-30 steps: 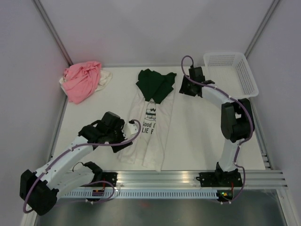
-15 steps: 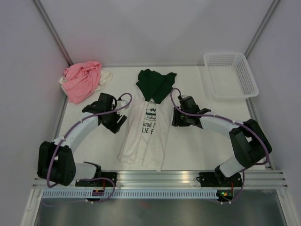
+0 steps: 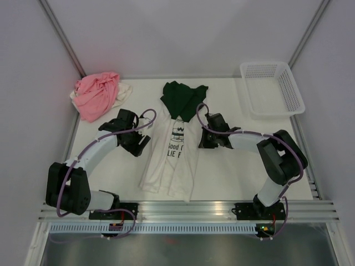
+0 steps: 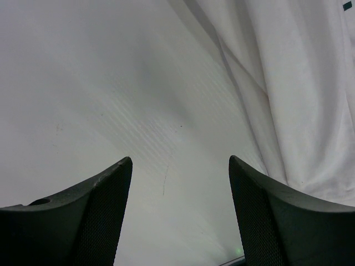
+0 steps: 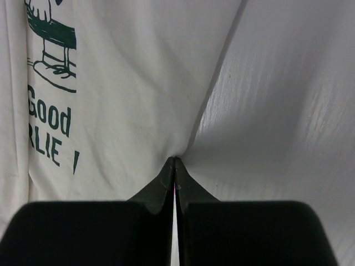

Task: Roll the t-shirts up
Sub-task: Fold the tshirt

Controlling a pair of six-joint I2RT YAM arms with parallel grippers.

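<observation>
A cream-white t-shirt with dark green cartoon and lettering lies lengthwise mid-table, also seen in the right wrist view. Its dark green sleeves lie folded in at its far end. A pink t-shirt is heaped at the back left over another cream one. My right gripper is shut on the printed t-shirt's right edge, and the cloth puckers at its tips. My left gripper stands open over bare table just left of that t-shirt's left edge.
A white mesh basket stands at the back right corner. Grey walls and metal posts close in the table's sides and back. An aluminium rail runs along the near edge between the arm bases.
The right arm came in to the printed t-shirt's side from the back near the basket. The right gripper has closed on the cloth's edge. The left stays open.
</observation>
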